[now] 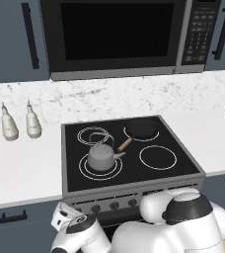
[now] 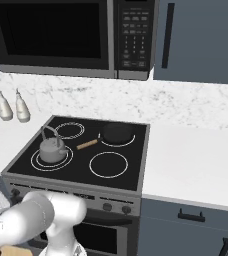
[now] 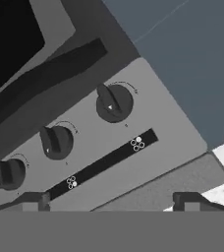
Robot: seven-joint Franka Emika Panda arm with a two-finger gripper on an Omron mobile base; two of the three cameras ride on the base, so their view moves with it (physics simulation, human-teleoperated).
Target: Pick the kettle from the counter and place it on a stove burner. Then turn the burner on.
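Grey kettle (image 1: 102, 156) (ringed) mid-burner (image 1: 100, 166)

The white marble counter (image 1: 20, 173) carried two white bottles (image 1: 19, 122); the black stove top (image 1: 183, 163) bore the kettle (image 1: 102, 156) and a pan (image 1: 141, 128).

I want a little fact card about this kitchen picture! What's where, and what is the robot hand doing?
kettle: upright on the front left stove burner, no longer on the counter
pan: on the back right ring, wooden handle pointing toward the kettle
two white bottles: on the counter, left of the stove
microwave: above the stove
gripper: open, holding nothing, facing the stove's front panel
knobs: three in the hand view, none touched
step left: turn the burner on
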